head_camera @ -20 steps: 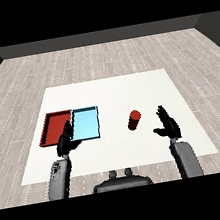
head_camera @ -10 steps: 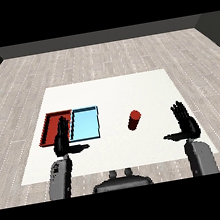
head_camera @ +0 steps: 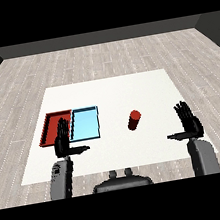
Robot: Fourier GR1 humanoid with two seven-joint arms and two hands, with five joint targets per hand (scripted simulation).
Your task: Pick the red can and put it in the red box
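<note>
The red can (head_camera: 133, 120) stands upright on the white table (head_camera: 108, 94), right of the two trays. The red tray (head_camera: 51, 124) lies at the left, with the light blue tray (head_camera: 85, 124) right beside it. My right hand (head_camera: 189, 122) hovers near the table's right edge, well to the right of the can, fingers straight and thumb pointing left. My left hand (head_camera: 64, 140) is raised over the near edge of the trays, fingers straight, thumb out to the right. Neither hand touches anything.
The table's front edge runs just behind both forearms. Grey wood flooring (head_camera: 103, 57) surrounds the table. White surface stretches between the can and my right hand.
My right hand has swung out to the right, away from the can, and now sits near the table's right edge. The left hand, can and trays have stayed put.
</note>
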